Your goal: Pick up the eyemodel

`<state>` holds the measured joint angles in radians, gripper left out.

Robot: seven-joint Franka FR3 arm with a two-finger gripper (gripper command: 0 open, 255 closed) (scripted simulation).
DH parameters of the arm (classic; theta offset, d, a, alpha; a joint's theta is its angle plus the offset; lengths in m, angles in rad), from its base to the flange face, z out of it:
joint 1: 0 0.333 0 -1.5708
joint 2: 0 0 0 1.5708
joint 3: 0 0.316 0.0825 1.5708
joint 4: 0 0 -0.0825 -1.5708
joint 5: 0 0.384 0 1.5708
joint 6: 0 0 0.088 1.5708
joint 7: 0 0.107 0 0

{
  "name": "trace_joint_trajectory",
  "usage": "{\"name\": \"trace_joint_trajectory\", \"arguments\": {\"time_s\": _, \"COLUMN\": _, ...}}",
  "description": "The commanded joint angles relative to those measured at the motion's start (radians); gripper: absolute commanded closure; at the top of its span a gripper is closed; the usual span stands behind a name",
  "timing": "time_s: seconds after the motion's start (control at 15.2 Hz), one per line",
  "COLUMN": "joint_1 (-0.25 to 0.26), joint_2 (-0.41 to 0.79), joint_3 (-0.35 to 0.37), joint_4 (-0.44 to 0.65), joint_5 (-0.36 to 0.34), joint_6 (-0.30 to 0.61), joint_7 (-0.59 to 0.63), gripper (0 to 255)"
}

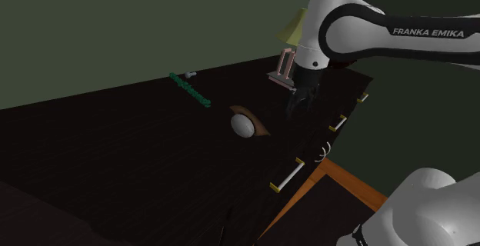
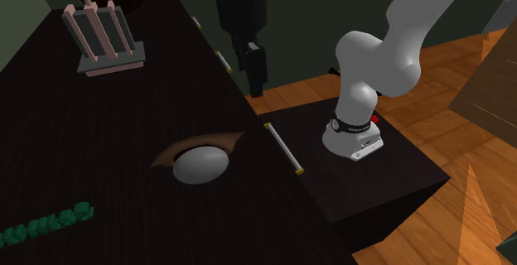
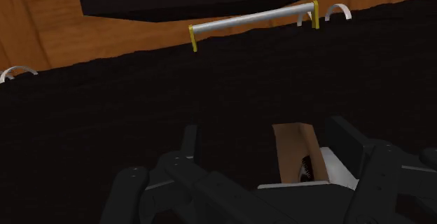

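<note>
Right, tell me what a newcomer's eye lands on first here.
The white Franka arm dominates the shoulder view's upper right, its black gripper hanging over the dark tabletop. Mid-table sits the pale, egg-shaped eye model on a brown base, apart from the gripper.

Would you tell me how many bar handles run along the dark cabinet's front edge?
3. In the shoulder view, one handle is nearest the camera, a second midway along the edge, a third farthest off. Others may be hidden behind the arm.
</note>
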<state>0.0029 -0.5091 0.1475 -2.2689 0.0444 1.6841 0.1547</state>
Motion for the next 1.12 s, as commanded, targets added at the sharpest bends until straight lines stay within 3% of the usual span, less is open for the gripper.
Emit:
{"name": "trace_joint_trajectory", "arguments": {"time_s": 0.0, "joint_1": 0.002, "joint_2": 0.068, "joint_3": 0.018, "joint_4": 0.037, "joint_5": 0.007, "joint_6": 0.04, "joint_7": 0.026, "gripper": 0}}
{"name": "trace_joint_trajectory", "arguments": {"time_s": 0.73, "joint_1": 0.022, "joint_2": 0.434, "joint_3": 0.105, "joint_4": 0.319, "joint_5": -0.015, "joint_6": 0.169, "joint_7": 0.177, "gripper": 0}}
{"name": "trace_joint_trajectory", "arguments": {"time_s": 1.06, "joint_1": 0.023, "joint_2": 0.445, "joint_3": 0.106, "joint_4": 0.263, "joint_5": -0.017, "joint_6": 0.235, "joint_7": 0.178, "gripper": 0}}
